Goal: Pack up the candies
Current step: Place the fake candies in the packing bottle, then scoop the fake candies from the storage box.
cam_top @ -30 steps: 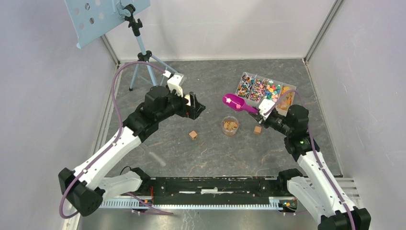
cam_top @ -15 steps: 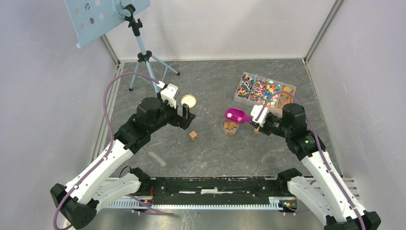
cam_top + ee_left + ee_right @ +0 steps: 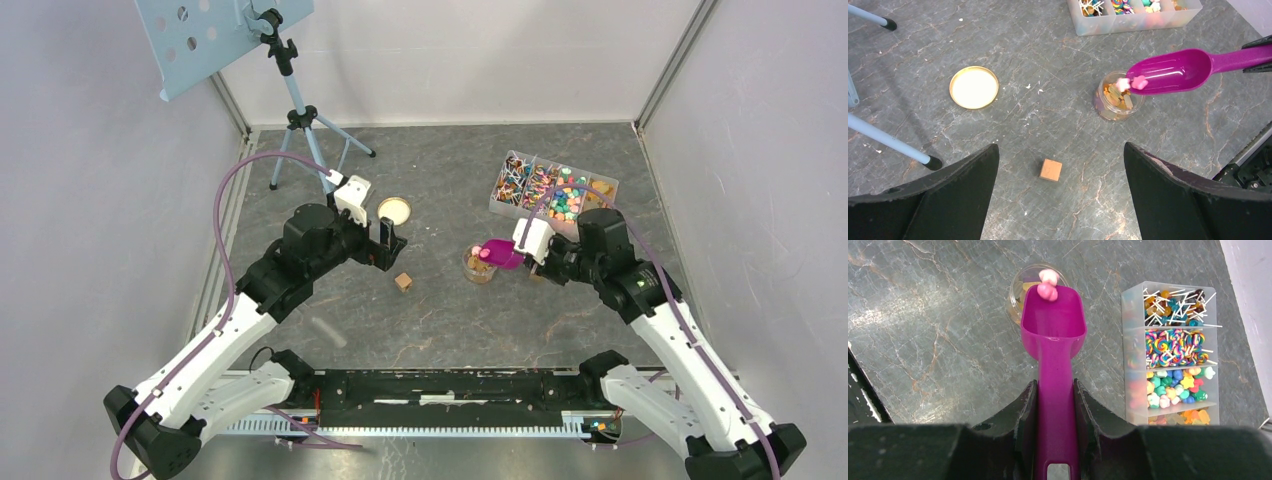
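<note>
Magenta scoop [image 3: 1053, 315] holds pink candies [image 3: 1048, 285] over clear jar [image 3: 1113, 102].
Handle end hidden between pinching right jaws; left jaws spread.

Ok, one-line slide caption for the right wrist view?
Right end effector grips the magenta scoop, two pink candies at its lip, directly above the open glass jar.

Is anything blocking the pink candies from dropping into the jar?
No, nothing visible does. The pink candies sit at the scoop lip, right over the open jar. The gold lid lies apart on the table.
</note>
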Action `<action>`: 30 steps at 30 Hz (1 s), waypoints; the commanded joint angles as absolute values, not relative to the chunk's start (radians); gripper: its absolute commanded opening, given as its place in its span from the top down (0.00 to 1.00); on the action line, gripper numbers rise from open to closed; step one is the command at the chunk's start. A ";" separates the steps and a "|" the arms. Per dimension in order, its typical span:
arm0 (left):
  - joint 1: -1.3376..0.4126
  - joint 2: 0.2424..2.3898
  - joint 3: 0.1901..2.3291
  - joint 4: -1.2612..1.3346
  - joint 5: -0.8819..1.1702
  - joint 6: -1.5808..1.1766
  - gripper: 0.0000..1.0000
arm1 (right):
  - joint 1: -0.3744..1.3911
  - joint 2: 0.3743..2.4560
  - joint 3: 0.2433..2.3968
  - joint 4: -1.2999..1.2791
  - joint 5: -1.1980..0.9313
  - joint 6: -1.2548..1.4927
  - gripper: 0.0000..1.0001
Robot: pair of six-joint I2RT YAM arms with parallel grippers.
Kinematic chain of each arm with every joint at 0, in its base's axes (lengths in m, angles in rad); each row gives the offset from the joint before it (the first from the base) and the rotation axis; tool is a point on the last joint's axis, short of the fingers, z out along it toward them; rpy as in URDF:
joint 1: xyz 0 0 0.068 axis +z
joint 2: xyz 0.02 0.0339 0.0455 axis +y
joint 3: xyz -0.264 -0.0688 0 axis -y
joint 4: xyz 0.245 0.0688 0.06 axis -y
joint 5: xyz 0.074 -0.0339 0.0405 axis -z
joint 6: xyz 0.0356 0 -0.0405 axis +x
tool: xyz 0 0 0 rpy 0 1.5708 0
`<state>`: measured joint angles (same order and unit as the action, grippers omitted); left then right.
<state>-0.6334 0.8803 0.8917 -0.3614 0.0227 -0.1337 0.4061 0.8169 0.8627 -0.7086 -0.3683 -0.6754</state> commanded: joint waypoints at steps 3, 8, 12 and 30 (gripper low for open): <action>-0.630 0.866 0.886 -0.336 0.004 -0.086 0.00 | 0.444 0.852 0.952 -0.768 -0.292 -0.662 1.00; -0.631 0.865 0.884 -0.336 0.003 -0.083 0.00 | 0.465 0.878 0.975 -0.791 -0.255 -0.657 1.00; -0.630 0.864 0.885 -0.336 0.003 -0.080 0.00 | 0.472 0.882 0.982 -0.789 -0.254 -0.654 1.00; -0.631 1.001 0.989 -0.459 -0.005 -0.120 0.00 | 0.475 0.795 0.969 -0.444 -0.052 -0.487 1.00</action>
